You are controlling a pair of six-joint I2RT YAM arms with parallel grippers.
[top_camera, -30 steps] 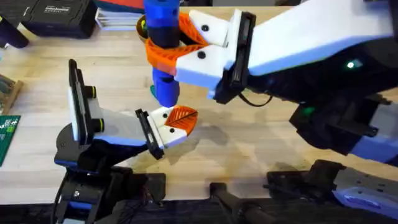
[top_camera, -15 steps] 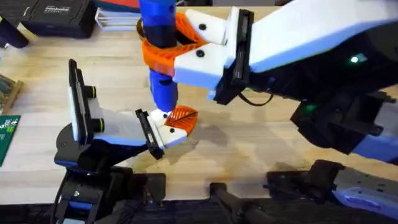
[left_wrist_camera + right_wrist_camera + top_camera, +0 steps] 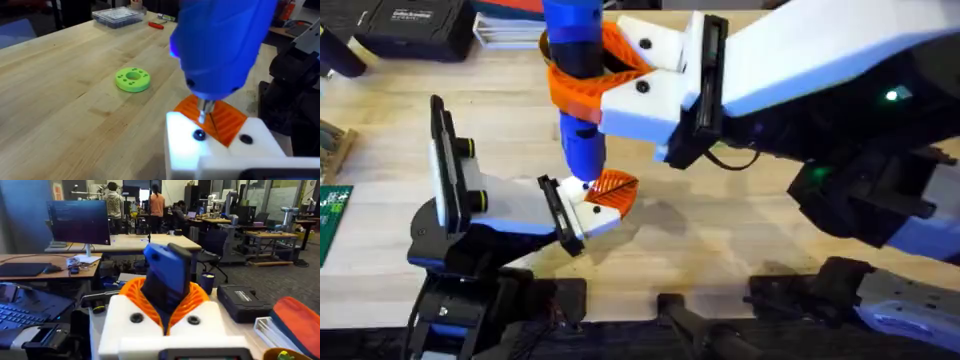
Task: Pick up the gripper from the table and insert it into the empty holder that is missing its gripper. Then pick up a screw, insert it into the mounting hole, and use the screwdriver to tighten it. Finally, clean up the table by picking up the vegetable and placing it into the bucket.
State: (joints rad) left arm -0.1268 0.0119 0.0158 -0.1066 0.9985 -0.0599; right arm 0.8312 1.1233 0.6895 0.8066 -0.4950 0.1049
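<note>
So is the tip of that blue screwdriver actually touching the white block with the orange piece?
Touching. In the left wrist view, the screwdriver points its metal bit down onto the holder, meeting it at the edge of the gripper, with no gap visible.

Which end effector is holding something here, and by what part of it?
The right end effector clamps the blue screwdriver around the middle of its body, upright, tip down on the holder. Whether the left one holds anything cannot be told.

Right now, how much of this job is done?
Done: the ribbed orange plastic wedge sits in its white block holder.
In hand: the right gripper holds the stout blue screwdriver, tip just short of a screw.
Left: tightening it and bucketing the vegetable.
</note>
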